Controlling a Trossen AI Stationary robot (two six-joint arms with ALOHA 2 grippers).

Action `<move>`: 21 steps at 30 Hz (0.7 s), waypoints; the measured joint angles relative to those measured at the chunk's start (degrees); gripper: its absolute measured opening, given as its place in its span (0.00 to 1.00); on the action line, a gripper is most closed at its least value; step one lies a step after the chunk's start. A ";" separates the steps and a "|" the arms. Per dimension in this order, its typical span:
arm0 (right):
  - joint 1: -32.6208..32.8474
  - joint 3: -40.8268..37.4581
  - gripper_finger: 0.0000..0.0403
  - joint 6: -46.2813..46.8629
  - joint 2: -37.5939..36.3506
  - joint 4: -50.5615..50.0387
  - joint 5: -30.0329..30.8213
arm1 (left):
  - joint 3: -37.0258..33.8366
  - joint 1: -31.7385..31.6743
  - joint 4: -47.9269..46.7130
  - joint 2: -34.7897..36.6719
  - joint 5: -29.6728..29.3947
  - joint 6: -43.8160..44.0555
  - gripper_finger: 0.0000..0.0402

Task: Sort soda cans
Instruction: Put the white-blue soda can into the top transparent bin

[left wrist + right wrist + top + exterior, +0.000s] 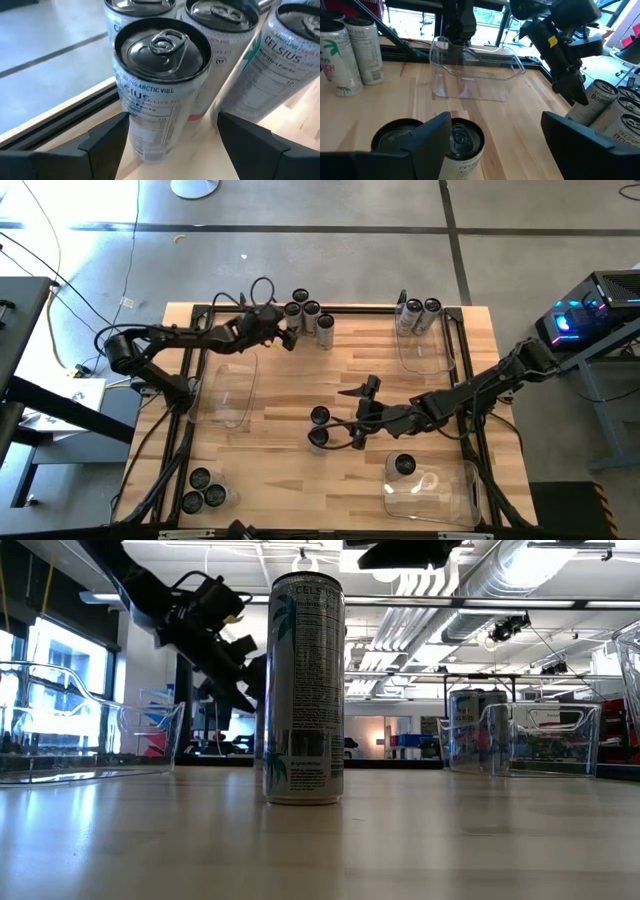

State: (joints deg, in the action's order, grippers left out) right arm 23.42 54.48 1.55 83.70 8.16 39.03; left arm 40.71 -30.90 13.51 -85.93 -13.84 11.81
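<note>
Several silvery soda cans (310, 318) stand in a cluster at the table's far edge. My left gripper (287, 337) is open at the cluster's left side. Its fingers stand either side of the nearest can (160, 85) without touching it. Two more cans (319, 426) stand upright mid-table. My right gripper (345, 430) is open just to their right, with one can (464, 145) between its fingers, close beside one finger (427, 142). The other can (395, 136) stands outside that finger. One tall can (305, 690) fills the middle of the low view.
A clear bin (232, 390) sits at the left. Another bin (428, 350) at the far right holds upright cans (415, 312), and a third (440, 490) at the near right holds one can (404, 466). Three cans (203, 492) stand at the near left corner.
</note>
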 joint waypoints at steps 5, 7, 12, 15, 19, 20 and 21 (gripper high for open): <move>-0.07 0.00 0.76 -0.52 0.00 1.17 0.00 | -1.09 -0.03 4.58 -0.77 -0.84 -0.66 0.74; -0.17 0.00 0.76 -1.57 0.00 2.04 0.00 | -1.14 -0.06 6.53 -1.93 -1.09 -1.85 0.74; -0.15 0.00 0.76 -3.42 -0.02 3.35 0.00 | -1.14 -0.06 11.00 -6.44 -1.83 -2.48 0.74; -0.15 0.00 0.76 -3.51 -0.02 3.29 0.00 | -1.16 -0.06 13.00 -9.08 -2.13 -3.03 0.74; -0.17 0.00 0.76 -3.51 -0.02 3.25 0.00 | -1.14 0.17 17.05 -11.79 -1.04 -4.50 0.74; -0.17 0.00 0.76 -3.51 -0.02 3.21 0.00 | -1.14 0.31 17.45 -12.19 -0.69 -4.56 0.73; -0.17 0.00 0.76 -3.51 -0.02 3.19 0.00 | -1.14 0.37 17.43 -12.51 -0.23 -4.54 0.72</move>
State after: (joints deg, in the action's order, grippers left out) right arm 23.24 54.48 -1.96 83.68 11.36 39.03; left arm 39.57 -30.53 30.94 -98.44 -14.06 7.27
